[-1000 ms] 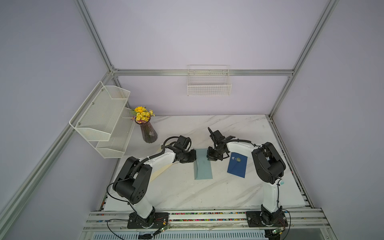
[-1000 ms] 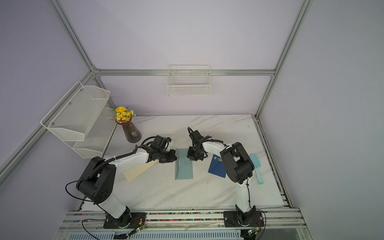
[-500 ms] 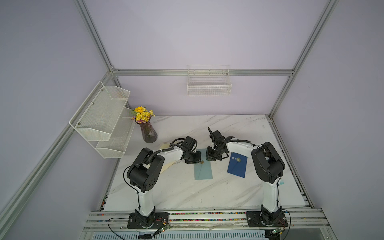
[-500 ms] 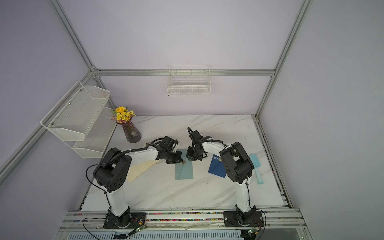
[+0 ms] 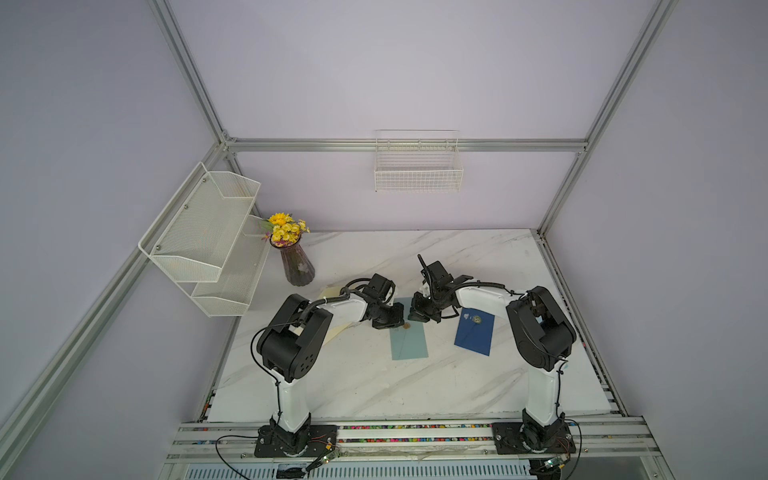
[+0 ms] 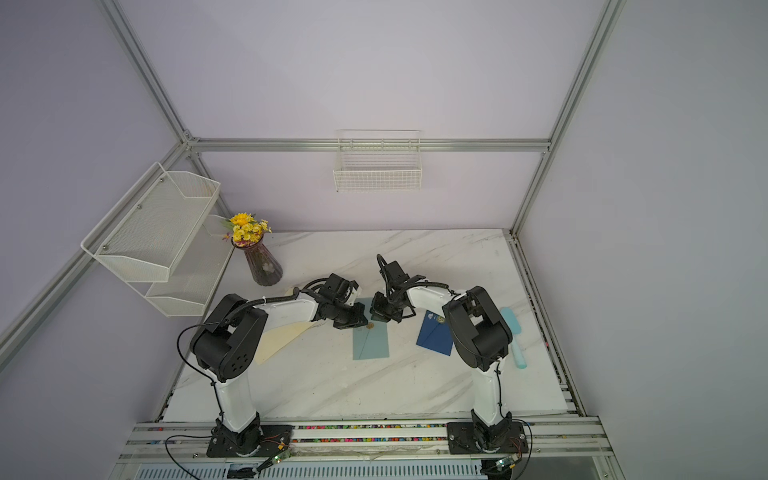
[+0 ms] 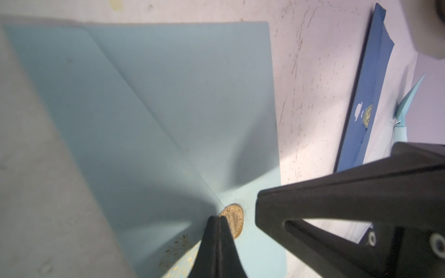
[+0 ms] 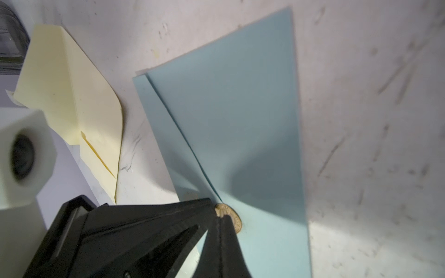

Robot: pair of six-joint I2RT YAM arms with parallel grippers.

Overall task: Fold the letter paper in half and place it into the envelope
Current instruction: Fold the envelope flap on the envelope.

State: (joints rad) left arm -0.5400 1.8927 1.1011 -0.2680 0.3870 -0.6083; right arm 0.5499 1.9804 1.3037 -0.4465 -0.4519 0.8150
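Observation:
The light blue envelope [image 5: 409, 345] [image 6: 371, 345] lies flat mid-table, its flap tip bearing a gold seal [image 7: 234, 222] [image 8: 228, 216]. A cream envelope lies open to the left, partly under my left arm. My left gripper [image 5: 400, 322] [image 7: 219, 217] is shut, its tip at the flap's point beside the seal. From the opposite side my right gripper [image 5: 417, 319] [image 8: 220, 216] is also shut, with its tip touching the seal. Whether either tip pinches the flap does not show.
A dark blue envelope [image 5: 476, 332] [image 7: 368, 96] lies right of the light one, and a pale teal tool [image 6: 515, 340] lies beyond it. A vase of yellow flowers [image 5: 297, 266] and a wire shelf [image 5: 208, 237] stand back left.
My left arm has swung in and carried its gripper rightward to the envelope's seal. The right gripper has hardly moved, and the envelope lies where it was.

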